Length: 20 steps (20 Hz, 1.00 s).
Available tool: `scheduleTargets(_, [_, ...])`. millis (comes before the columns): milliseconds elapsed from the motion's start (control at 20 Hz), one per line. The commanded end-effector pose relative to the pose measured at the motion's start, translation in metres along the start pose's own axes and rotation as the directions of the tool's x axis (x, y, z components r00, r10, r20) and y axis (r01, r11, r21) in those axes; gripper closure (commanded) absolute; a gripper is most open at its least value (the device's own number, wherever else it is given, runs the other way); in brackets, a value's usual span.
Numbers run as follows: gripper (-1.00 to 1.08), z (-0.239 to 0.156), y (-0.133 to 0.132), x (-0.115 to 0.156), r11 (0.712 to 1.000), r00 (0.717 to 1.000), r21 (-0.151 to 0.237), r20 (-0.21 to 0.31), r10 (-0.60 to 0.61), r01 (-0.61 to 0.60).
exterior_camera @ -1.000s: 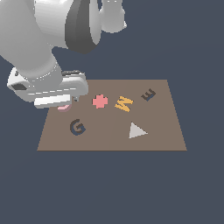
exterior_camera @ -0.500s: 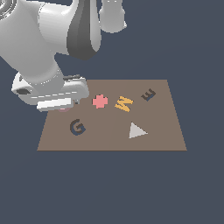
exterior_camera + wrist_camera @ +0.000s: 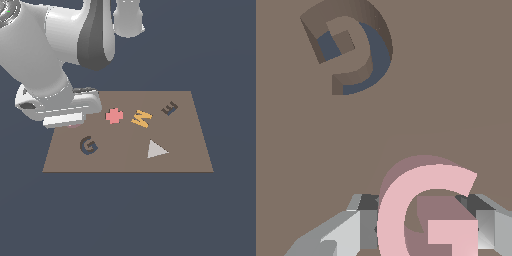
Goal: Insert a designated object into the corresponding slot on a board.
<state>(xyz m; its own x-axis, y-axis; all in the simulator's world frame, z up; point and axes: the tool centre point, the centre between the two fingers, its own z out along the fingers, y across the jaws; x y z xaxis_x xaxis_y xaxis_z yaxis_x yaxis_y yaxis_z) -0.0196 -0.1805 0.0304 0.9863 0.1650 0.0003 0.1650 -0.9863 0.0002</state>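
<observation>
Exterior view: my arm hangs low over the brown board (image 3: 190,150), at the corner toward the exterior view's left. My pincer is hidden under the wrist. The dark G slot (image 3: 88,145) lies apart from it, nearer the camera than the red cross (image 3: 114,115).

Wrist view: my pincer (image 3: 421,225) brackets the pink G (image 3: 423,212); I cannot tell whether the pads (image 3: 351,232) press it. The slot (image 3: 351,52) sits well apart. I judge squaring the letter before lowering matters most.

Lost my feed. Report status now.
Gripper down over pink G, fingers either side; grip unconfirmed. G slot empty, apart from the piece. Nothing between them on the board.
</observation>
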Motion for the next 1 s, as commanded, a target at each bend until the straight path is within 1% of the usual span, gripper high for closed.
scheduleTargets(0, [1.08, 0.0005, -0.0002, 0.0000, 1.000, 1.000, 0.000, 0.000, 0.000, 0.000])
scheduleTargets(550, [1.08, -0.0028, -0.0007, -0.0001, 1.000, 1.000, 0.000, 0.001, 0.011, -0.011])
scheduleTargets(950, [1.08, -0.0031, -0.0054, -0.0009, 0.995, 0.995, 0.000, 0.001, 0.100, -0.100])
